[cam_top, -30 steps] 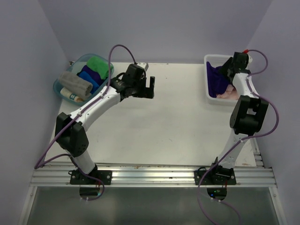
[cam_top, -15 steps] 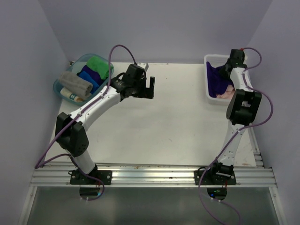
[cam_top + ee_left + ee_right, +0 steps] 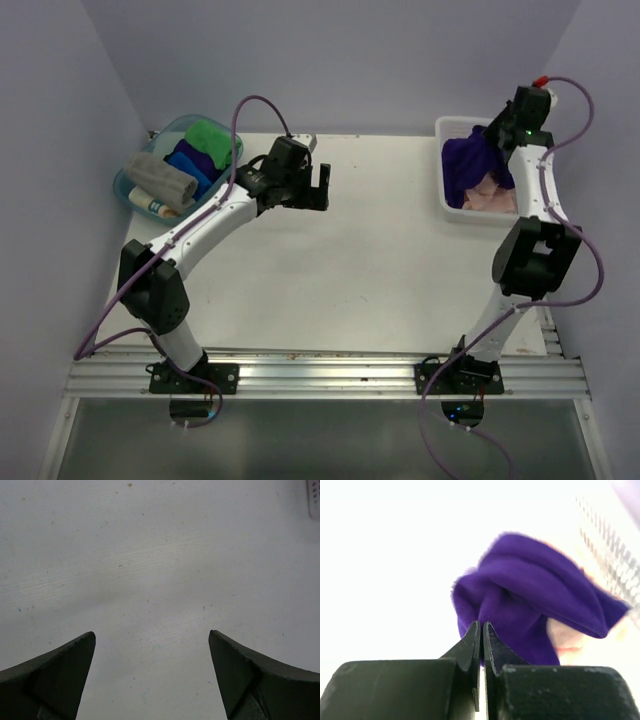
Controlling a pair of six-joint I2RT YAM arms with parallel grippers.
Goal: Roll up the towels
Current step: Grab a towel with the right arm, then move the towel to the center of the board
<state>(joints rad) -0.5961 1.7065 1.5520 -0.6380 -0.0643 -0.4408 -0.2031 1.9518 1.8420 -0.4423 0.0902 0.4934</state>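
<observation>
- A white table (image 3: 350, 270) sits between pale lilac walls, with a white bin (image 3: 443, 205) at its far right corner.
- Over that bin, the right gripper (image 3: 481, 625) is pinched tight on a fold of the dark purple towel (image 3: 535, 595), which drapes bunched from the jaws down into the bin.
- The pale pink towel (image 3: 490, 197) lies in the bin beneath it.
- Well left of the bin, the left gripper (image 3: 151, 634) hovers over bare table, spread wide and holding nothing.
- The terry looks light and limp and will likely sag and bunch. A corner or hem would probably spread flatter than this mid-fold pinch.
</observation>
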